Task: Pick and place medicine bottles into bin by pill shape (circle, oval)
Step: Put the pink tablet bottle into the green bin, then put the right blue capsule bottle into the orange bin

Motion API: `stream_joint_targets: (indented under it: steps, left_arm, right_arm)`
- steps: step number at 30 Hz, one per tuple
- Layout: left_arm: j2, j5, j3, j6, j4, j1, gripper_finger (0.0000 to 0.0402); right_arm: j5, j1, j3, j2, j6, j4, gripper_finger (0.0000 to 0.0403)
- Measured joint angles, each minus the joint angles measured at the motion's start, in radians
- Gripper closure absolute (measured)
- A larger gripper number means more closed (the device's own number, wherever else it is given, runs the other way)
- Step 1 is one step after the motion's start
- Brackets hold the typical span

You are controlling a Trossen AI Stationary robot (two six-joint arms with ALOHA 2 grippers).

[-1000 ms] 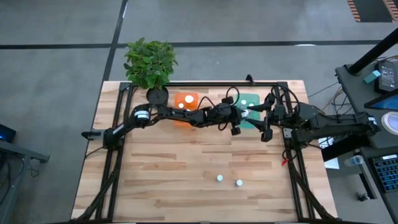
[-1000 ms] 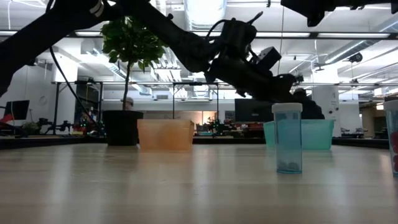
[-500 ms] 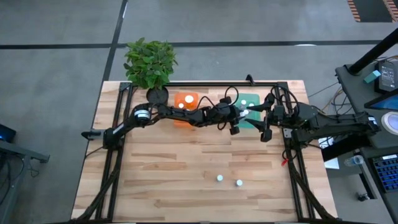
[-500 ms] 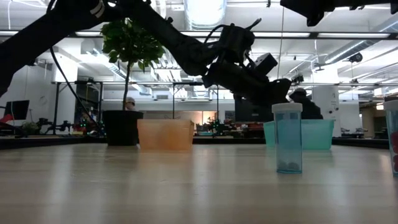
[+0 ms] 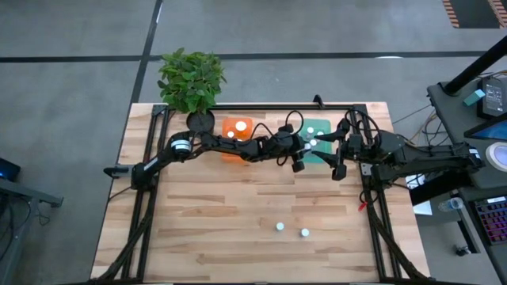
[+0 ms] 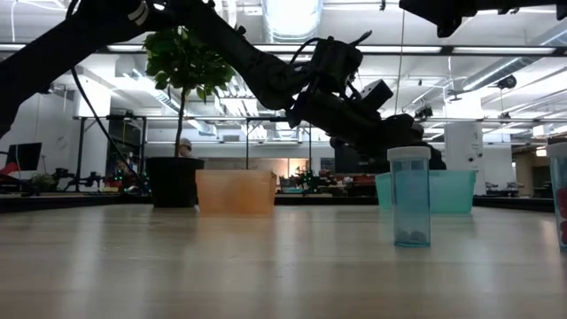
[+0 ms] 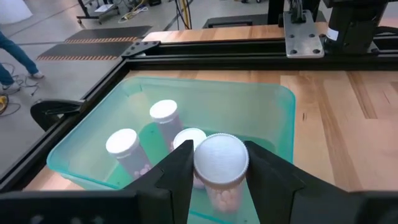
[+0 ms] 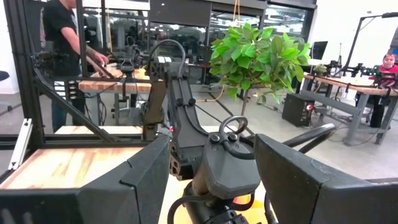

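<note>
My left gripper (image 7: pixel 221 177) hangs over the teal bin (image 7: pixel 261 99), shut on a small clear medicine bottle with a white cap (image 7: pixel 221 158). Three more white-capped bottles (image 7: pixel 163 112) lie inside that bin. The orange bin (image 5: pixel 237 129) stands to its left with two bottles in it. Two bottles (image 5: pixel 280 227) (image 5: pixel 304 233) stand on the near half of the table. My right gripper (image 5: pixel 337 162) waits open at the table's right side, above the table. My left gripper pinches the bottle between its two fingers (image 7: pixel 177 174), one on each side of the body just under the cap (image 7: pixel 217 186). The fingers come from the table's left, slanting slightly down. The bottle stands upright, clear of the bin's floor.
A potted plant (image 5: pixel 191 79) stands at the table's far left, beside the orange bin. A black frame (image 7: pixel 205 53) runs along the far edge behind the bins. In the low view, a teal bottle (image 6: pixel 409 197) stands close to the camera.
My left gripper has rolled a little about its own pointing line while it stays over the teal bin.
</note>
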Motion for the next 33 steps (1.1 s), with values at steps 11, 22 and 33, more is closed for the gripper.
stream_joint_targets:
  steps: [11, 22, 33]
  left_arm:
    - [0.000, 0.000, -0.001, -0.001, -0.003, 0.000, 0.0270]
    - [-0.006, 0.000, -0.001, 0.000, -0.015, -0.004, 0.0270]
    - [-0.199, -0.001, -0.055, 0.093, -0.159, -0.060, 0.0269]
  right_arm:
    - [-0.001, 0.000, 0.000, 0.000, -0.001, 0.000, 0.0184]
    - [-0.001, 0.000, 0.000, 0.000, 0.004, -0.028, 0.0184]
    - [0.015, 0.002, 0.006, 0.000, 0.139, -0.133, 0.0184]
